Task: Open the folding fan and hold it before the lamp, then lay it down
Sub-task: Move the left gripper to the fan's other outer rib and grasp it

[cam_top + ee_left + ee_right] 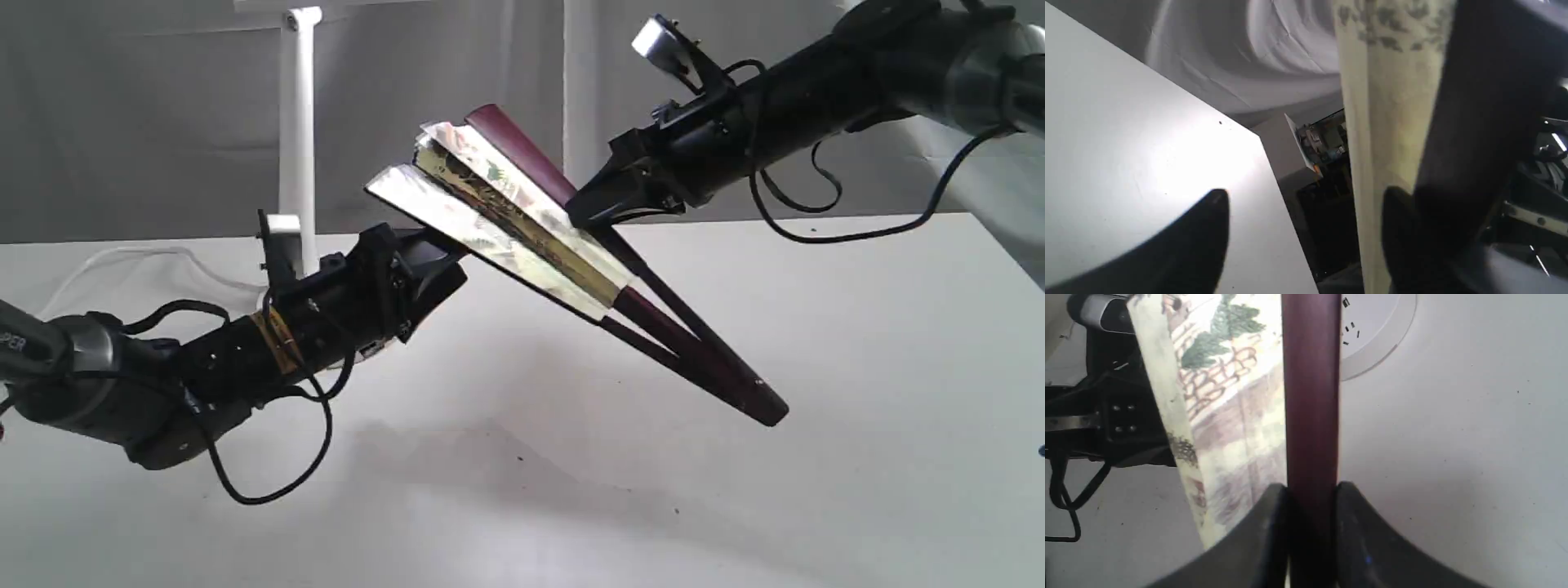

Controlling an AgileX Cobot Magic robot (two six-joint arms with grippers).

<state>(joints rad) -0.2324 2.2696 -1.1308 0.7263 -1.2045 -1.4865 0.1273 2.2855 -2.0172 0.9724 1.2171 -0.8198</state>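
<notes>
Fingers of the right end effector (1310, 489) are clamped on the maroon outer rib (1310, 396) of the folding fan (522, 224), one on each side of it. On the left end effector (1306, 192) the fingers stand wide apart, gripping nothing; the fan's cream leaf and a dark rib at its opposite edge lie just beside one finger (1400, 228), with bare counter (816, 286) showing between the two. Partly spread, with a few pleats showing painted houses and trees, the fan hangs tilted in the air above the counter, pivot end low and leaf end raised toward the lamp (298, 122). That white post stands upright behind the left arm, and its round base (1376, 330) with socket holes rests on the counter.
</notes>
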